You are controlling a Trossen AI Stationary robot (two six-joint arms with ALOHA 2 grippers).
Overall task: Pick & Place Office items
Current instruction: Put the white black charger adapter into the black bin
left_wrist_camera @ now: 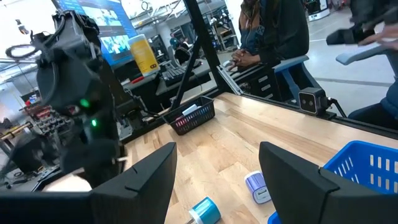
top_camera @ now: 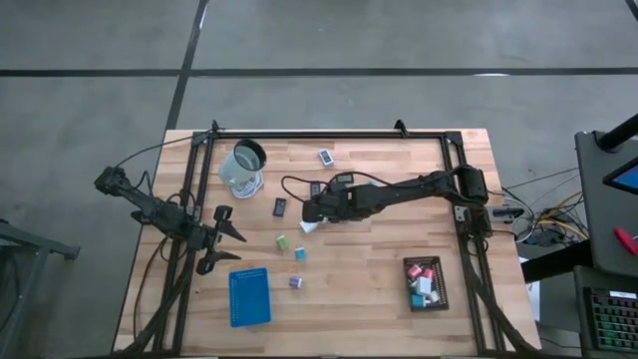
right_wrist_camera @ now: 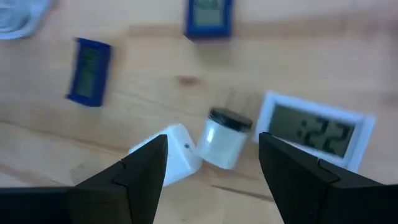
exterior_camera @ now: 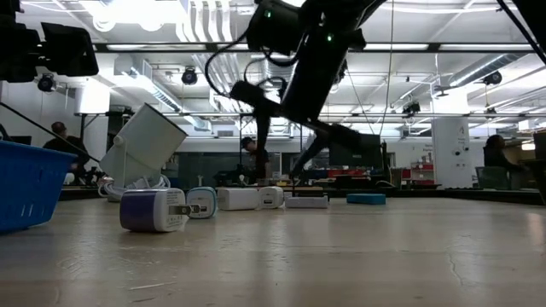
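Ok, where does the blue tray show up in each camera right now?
High view: the blue tray sits low, left of centre, near the left arm.
Low view: blue tray at the far left edge, cut off.
Left wrist view: blue tray just past that arm's fingers, partly out of frame.
Right wrist view: not in it.
Shared landmark: the purple block close beside it, also visible in the low and left wrist views.

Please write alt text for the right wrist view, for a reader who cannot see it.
The right hand hangs open over a wooden table, its two dark fingers either side of a small white charger with a black end. A white block lies against the charger, a white digital clock is beside it, and two flat blue-faced devices lie farther off.
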